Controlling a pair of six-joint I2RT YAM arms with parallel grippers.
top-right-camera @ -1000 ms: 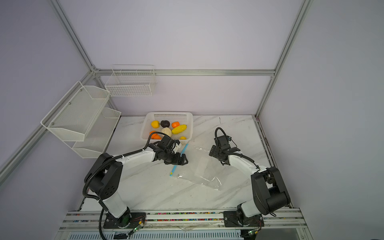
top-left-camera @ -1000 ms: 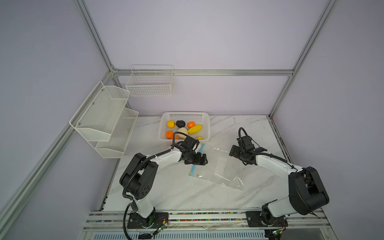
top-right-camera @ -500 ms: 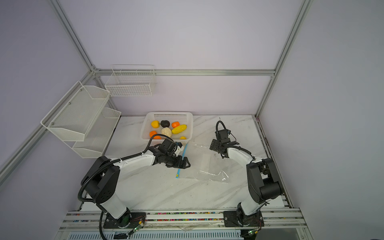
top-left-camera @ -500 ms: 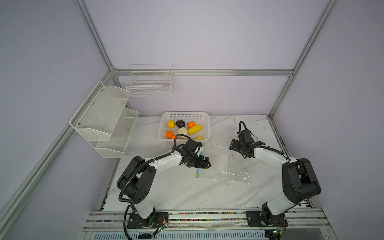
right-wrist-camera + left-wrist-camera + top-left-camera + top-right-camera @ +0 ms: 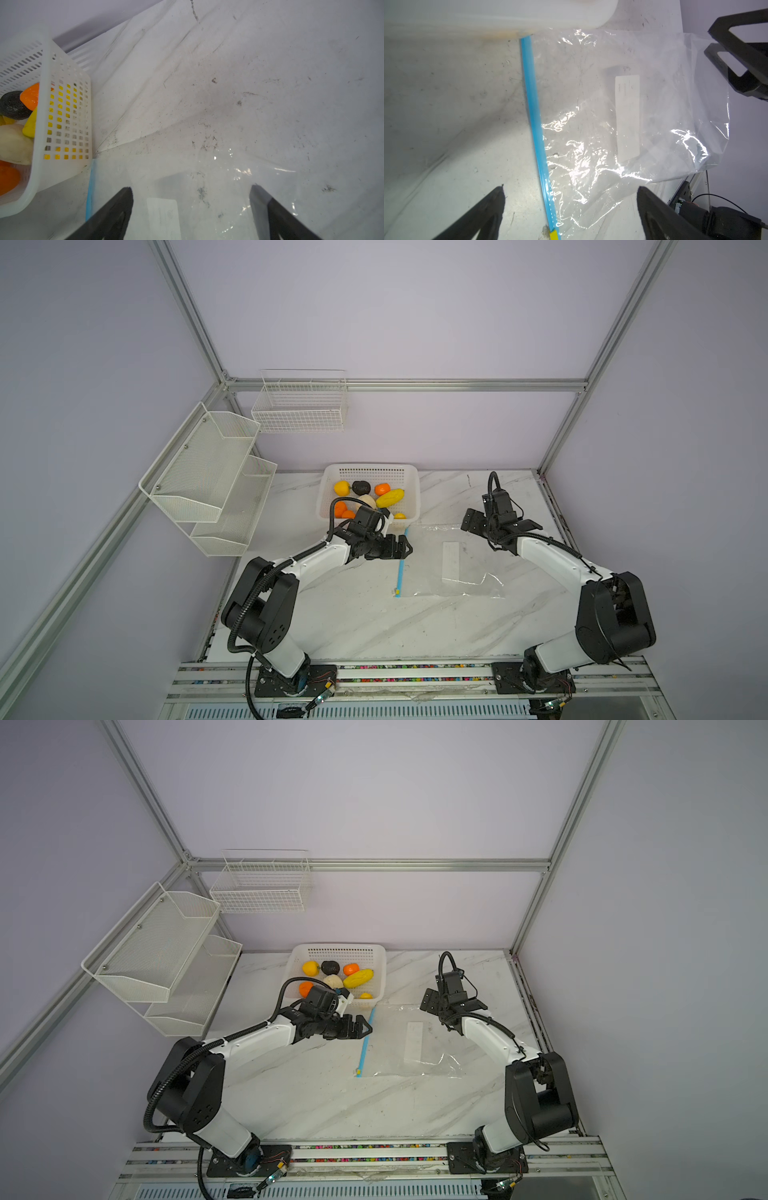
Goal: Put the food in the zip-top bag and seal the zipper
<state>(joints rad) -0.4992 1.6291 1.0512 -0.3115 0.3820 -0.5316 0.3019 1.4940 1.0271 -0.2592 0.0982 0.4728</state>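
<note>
**Bag flat, food in the basket, both grippers agape**

The bag (image 5: 469, 572) lies flat on the table (image 5: 374, 626), right of centre in both top views. Its clear film is hard to trace against the marble, and only the glare and the white label (image 5: 450, 562) mark it out. The zipper (image 5: 402, 562) runs down the bag's left edge, with the yellow slider (image 5: 397, 592) at its lower end. Whether the mouth is sealed cannot be told. The strip's upper end reaches the basket (image 5: 370, 467) at upper centre, which holds the food (image 5: 390, 497). The left wrist hides some pieces, and the basket's wall cuts off one small yellow piece.

The left gripper (image 5: 405, 547) hangs just left of the zipper's upper half. Its jaws look stacked from above, but the left wrist view (image 5: 571, 188) shows them wide apart, astride the strip and clamping nothing. The right gripper (image 5: 500, 524) sits at the bag's upper right corner, jaws wide apart, with only film between them in the right wrist view (image 5: 191, 187). Whether it touches the bag cannot be told.
</note>
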